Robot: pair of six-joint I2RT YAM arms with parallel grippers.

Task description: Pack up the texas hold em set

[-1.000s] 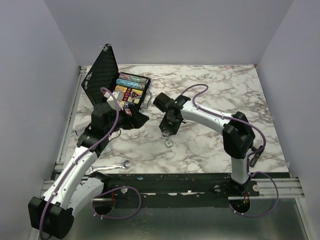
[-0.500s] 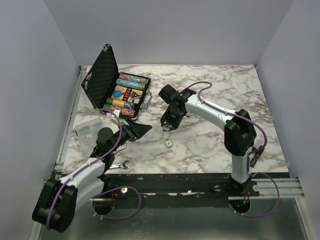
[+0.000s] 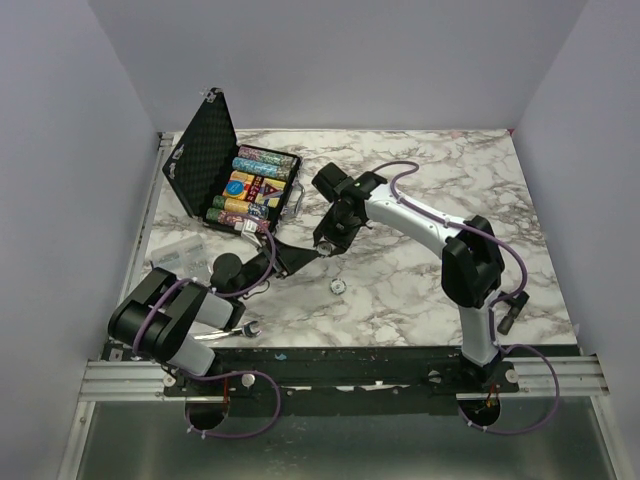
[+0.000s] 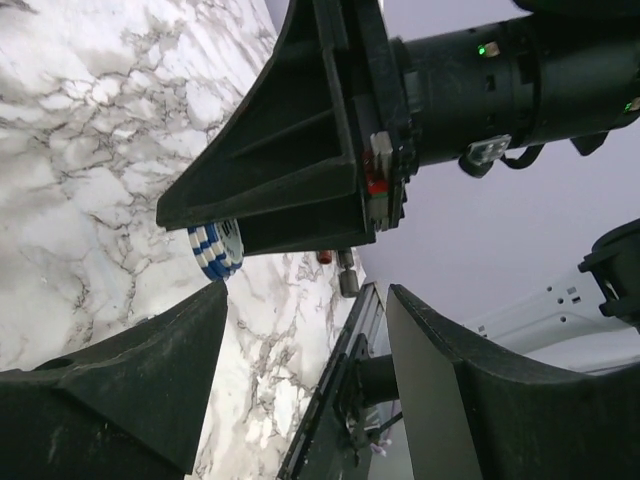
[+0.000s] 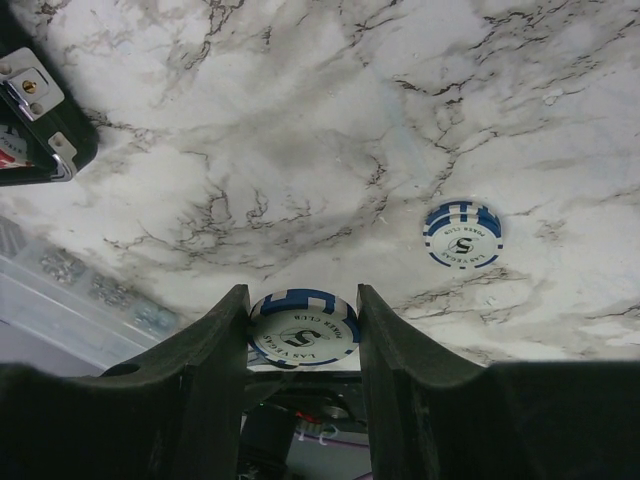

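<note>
Right pincer (image 5: 303, 300) clamped on one blue-white chip (image 5: 303, 327); over the last second it lifted off the table (image 3: 420, 180) toward the open case (image 3: 200, 165). The second chip (image 5: 462, 233) lies flat on the marble. Left pincer (image 3: 300, 257) agape, empty, arm folded back low. Judgement: handover to left pincer next, one pickup remaining.

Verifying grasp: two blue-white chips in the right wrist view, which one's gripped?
The nearer chip, pinched between the right gripper fingers; the other chip lies loose on the marble table.
</note>
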